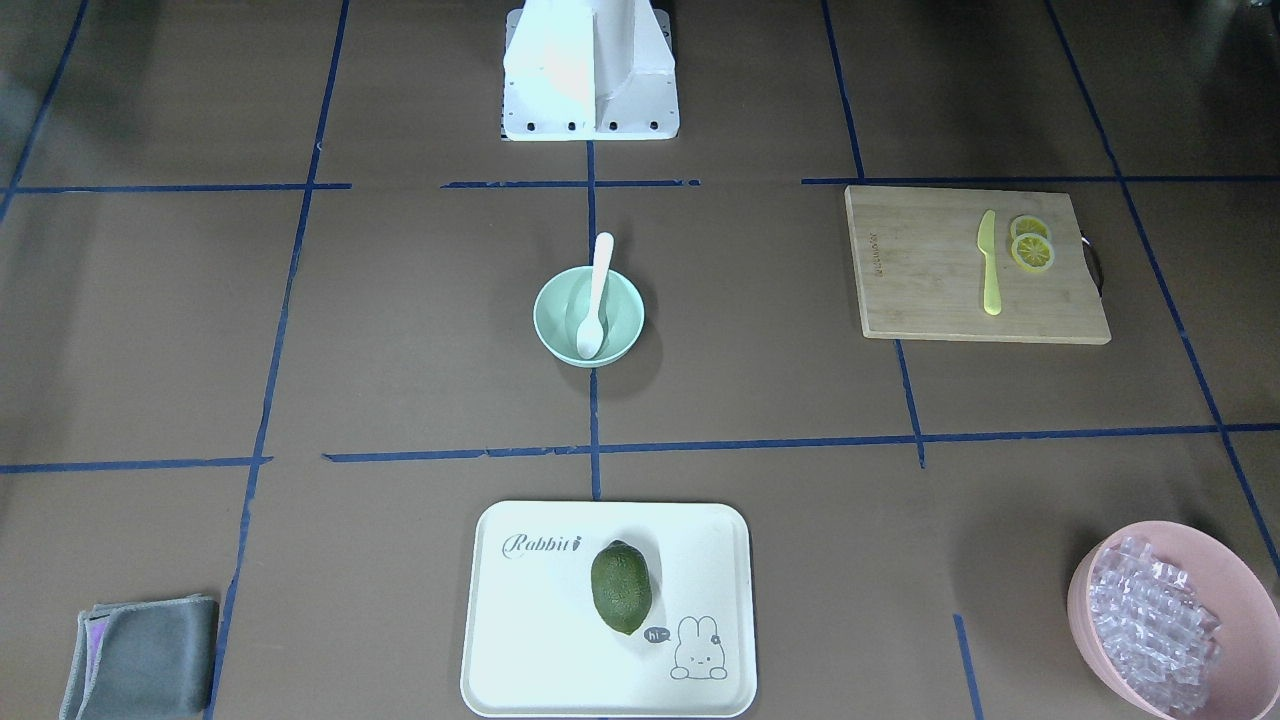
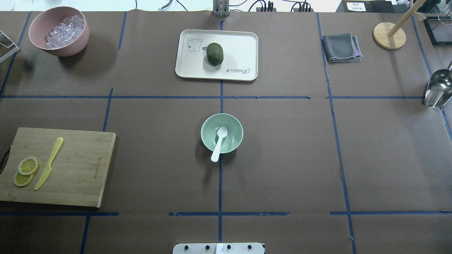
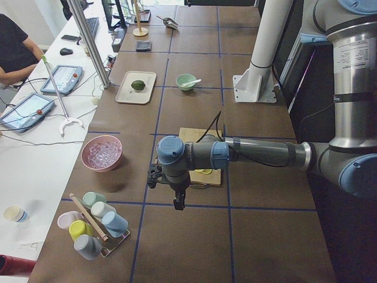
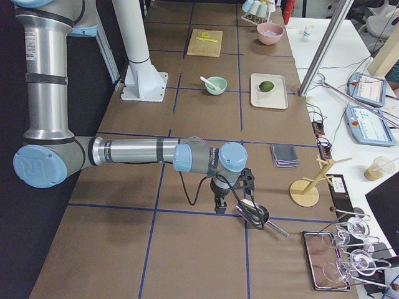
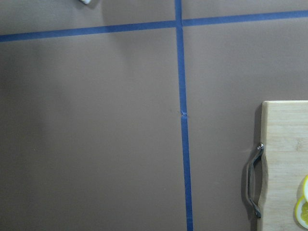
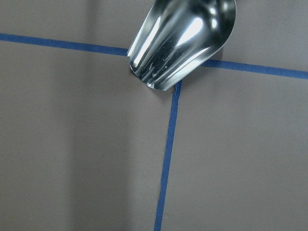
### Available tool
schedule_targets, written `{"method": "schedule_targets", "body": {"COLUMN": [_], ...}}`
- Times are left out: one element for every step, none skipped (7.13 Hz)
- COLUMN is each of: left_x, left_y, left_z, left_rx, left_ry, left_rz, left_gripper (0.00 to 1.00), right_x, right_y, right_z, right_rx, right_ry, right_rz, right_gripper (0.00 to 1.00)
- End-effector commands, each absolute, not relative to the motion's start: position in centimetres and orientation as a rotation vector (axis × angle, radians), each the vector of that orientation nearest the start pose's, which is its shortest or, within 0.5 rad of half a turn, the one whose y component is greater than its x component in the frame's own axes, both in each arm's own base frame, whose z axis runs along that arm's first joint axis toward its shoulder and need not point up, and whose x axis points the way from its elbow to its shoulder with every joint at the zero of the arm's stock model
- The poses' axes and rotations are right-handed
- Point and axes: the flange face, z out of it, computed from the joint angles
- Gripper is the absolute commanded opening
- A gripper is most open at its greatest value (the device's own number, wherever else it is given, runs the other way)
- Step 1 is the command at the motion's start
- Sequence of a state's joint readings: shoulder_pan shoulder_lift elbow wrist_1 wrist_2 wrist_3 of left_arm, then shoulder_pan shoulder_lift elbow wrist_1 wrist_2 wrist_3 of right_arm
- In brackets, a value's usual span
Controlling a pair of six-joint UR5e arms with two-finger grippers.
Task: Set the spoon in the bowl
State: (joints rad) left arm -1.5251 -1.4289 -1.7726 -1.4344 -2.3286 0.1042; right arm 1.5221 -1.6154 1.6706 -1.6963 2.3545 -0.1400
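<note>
Brown-papered surface (image 2: 289, 158): white spoon (image 2: 219, 143) lies, scoop inside mint-green bowl (image 2: 237, 127), handle over rim; left end effector (image 3: 177, 204) and right end effector (image 4: 219, 208) well apart from it, grip state unreadable

The left arm (image 3: 259, 154), a silver-grey metal tube with pale blue round joint caps, ends in a small black left gripper (image 3: 177, 203). The right arm (image 4: 134, 151) and right gripper (image 4: 219, 207) look alike. A thin black cable (image 3: 212, 122) loops at each wrist. Between the arms, a white column (image 3: 268, 41) stands on a white base plate (image 1: 640, 120) edged with four dark screws.
</note>
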Motion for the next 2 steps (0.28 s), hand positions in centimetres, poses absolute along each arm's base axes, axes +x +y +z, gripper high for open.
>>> {"method": "schedule_targets", "body": {"left_x": [-4.19, -4.11], "left_y": [-42.78, -42.81], "left_z": [63.95, 63.71], "left_rx": [-0.054, -0.050], "left_ry": [0.759, 0.762], "left_rz": [0.121, 0.124], "left_gripper": [1.00, 1.00], "right_x": [3.99, 3.99], "right_y": [-47.06, -47.14], "right_z": [64.12, 64.05], "right_rx": [-0.028, -0.027], "right_ry": [-0.786, -0.786], "right_rz": [-0.152, -0.149], "right_gripper": [1.00, 1.00]}}
